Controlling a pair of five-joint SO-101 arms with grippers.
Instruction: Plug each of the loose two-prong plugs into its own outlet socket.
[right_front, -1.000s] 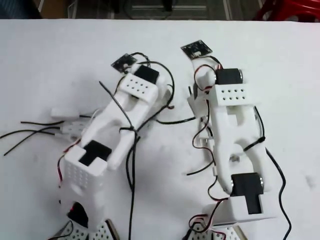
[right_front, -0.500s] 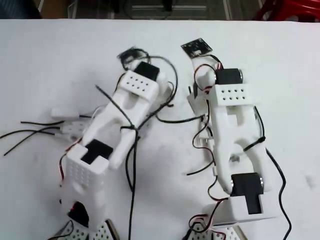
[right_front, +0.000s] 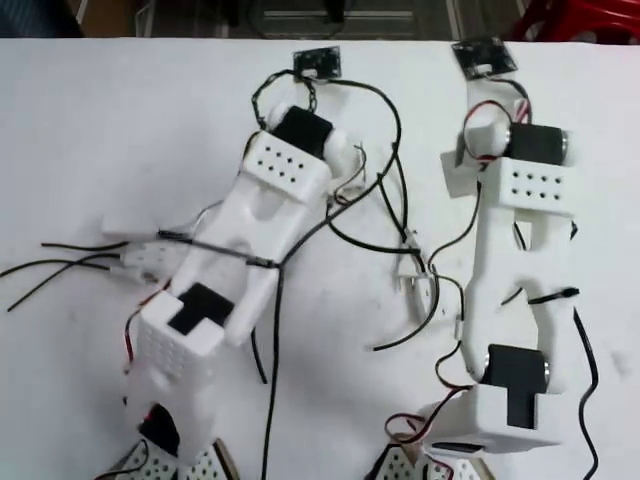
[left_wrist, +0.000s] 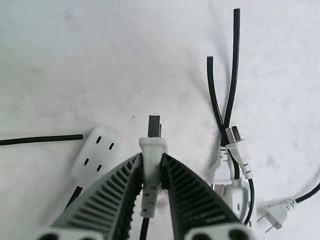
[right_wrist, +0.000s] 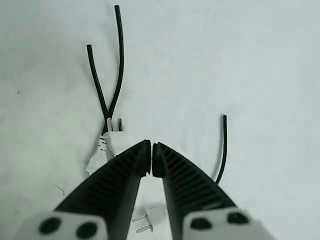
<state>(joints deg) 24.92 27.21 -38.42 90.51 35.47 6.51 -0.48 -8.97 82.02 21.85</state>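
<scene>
**Left gripper clamped on a plug beside the outlet block; right gripper closed among loose plugs**

In the left wrist view, the left gripper (left_wrist: 151, 158) is clamped on a white two-prong plug (left_wrist: 152, 145), whose prongs point away from the wrist. The prongs are seen edge-on, one nearly behind the other, so only one dark blade tip reads clearly. The plug's cord runs back between the fingers and is lost beneath them. The white outlet block (left_wrist: 95, 156) lies just beside the gripped plug but apart from it, with four slots facing up and its near end covered by a finger. A black cord stub (left_wrist: 42, 140) ends close to the block. On the gripper's other side, two more plugs (left_wrist: 234, 145) lie together with their cords crossing. A fourth plug (left_wrist: 276, 214) lies near them, its cord cut off at the picture's edge.

In the right wrist view, the right gripper (right_wrist: 151, 152) has its fingers together with nothing visible between them. A white plug (right_wrist: 114, 139) sits just beside one fingertip, partly hidden behind it, and it is unclear whether they touch. A pair of prongs (right_wrist: 142, 223) shows under the fingers, but their plug body is mostly hidden.

In the high view, the left arm (right_front: 240, 250) lies toward 8 o'clock on the table (right_front: 100, 120) and the right arm (right_front: 515, 270) toward 4 o'clock. A loose plug (right_front: 412, 280) lies between them. At 9 o'clock, white pieces (right_front: 135, 228) stick out from under the left arm, too covered to identify.
</scene>
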